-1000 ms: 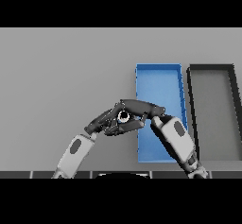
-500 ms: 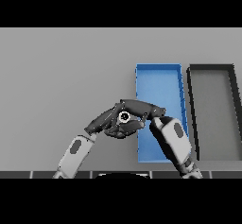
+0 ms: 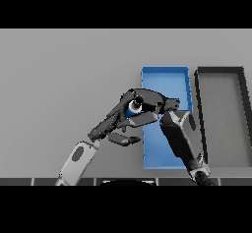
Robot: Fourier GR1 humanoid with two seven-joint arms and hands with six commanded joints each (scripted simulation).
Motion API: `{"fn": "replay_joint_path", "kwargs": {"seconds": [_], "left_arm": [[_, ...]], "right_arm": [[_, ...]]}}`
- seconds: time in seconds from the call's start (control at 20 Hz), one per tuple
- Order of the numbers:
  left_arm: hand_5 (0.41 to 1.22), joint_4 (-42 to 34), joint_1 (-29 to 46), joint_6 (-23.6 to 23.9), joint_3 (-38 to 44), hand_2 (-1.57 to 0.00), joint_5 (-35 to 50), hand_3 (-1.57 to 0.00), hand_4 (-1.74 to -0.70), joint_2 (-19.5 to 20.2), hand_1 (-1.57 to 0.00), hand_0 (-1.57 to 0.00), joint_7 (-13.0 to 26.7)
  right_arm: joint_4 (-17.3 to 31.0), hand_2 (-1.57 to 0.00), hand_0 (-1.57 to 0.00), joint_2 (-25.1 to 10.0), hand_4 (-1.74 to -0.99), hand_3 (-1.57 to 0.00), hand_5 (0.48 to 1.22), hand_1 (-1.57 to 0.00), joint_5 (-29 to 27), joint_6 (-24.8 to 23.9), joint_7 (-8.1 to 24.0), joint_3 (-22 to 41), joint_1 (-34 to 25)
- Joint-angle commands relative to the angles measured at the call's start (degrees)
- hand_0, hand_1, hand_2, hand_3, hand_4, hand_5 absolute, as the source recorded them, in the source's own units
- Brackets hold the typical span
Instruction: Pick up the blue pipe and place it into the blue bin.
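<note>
1. Right hand [image 3: 147,99] sits at frame centre, just left of and overlapping the left wall of the blue bin [image 3: 165,73]. Its dark fingers are curled round the blue pipe [image 3: 133,108] and clamp it.
2. Pipe shows only as a small blue patch with a pale ring end between the fingers; most of it is covered by the hand. Whether it clears the table cannot be told from this view.
3. Pipe position: at the bin's left edge, about halfway down that wall, not inside the bin floor as far as can be seen.
4. Right forearm [image 3: 182,138] comes up from the lower edge, right of centre, and lies across the lower half of the blue bin, hiding much of its floor.
5. Left hand [image 3: 118,124] is just below and left of the right hand, arm coming in from lower left. Fingers are extended toward the pipe, thumb spread below; they meet the right hand's fingers near the pipe. Whether they touch the pipe itself cannot be told.
6. Blue bin is a long rectangle, centre right of frame, running top to bottom.
7. Dark grey bin [image 3: 221,72] stands just beside it on the right, same orientation, slightly larger.
8. Grey table [image 3: 59,79] fills the rest of the frame.
9. Writing: no readable brand, label or text on bins, pipe or arms.
</note>
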Motion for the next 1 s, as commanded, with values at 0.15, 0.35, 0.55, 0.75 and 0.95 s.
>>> {"fn": "replay_joint_path", "kwargs": {"seconds": [0.15, 0.35, 0.55, 0.75, 0.95], "left_arm": [[0.432, -0.3, 0.2, -0.4, -0.2, 0.0, 0.3, 0.0, -0.9, 0.1, 0.0, 0.0, 3.0], [0.421, -0.1, -0.8, -0.8, 0.2, 0.0, 0.5, 0.0, -0.89, 0.3, 0.0, 0.0, 3.7], [0.412, -0.1, 0.0, -0.5, -0.1, 0.0, -0.6, 0.0, -0.88, 1.0, 0.0, 0.0, 2.0], [0.419, -1.2, 0.6, -0.8, -0.5, 0.0, -0.7, 0.0, -0.87, 1.5, 0.0, 0.0, 2.2], [0.422, -0.6, 0.3, -0.7, 0.1, 0.0, -0.2, 0.0, -0.87, 1.1, 0.0, 0.0, 2.4]], "right_arm": [[8.2, -1.57, -1.57, -5.7, -1.741, -1.57, 1.221, -1.57, -0.1, -8.4, -9.0, -10.5, -15.3], [23.2, -1.57, -1.57, -11.7, -1.741, -1.57, 1.221, -1.57, 3.9, -8.3, -10.0, -15.7, -22.8], [33.4, -1.57, -1.57, -15.6, -1.741, -1.57, 1.221, -1.57, 9.9, -5.5, -13.8, -17.8, -22.0], [36.5, -1.57, -1.57, -16.8, -1.741, -1.57, 1.221, -1.57, 11.6, -5.9, -12.9, -18.3, -16.6], [34.8, -1.57, -1.57, -17.1, -1.741, -1.57, 1.221, -1.57, 13.1, -6.4, -10.9, -17.0, -9.1]]}}
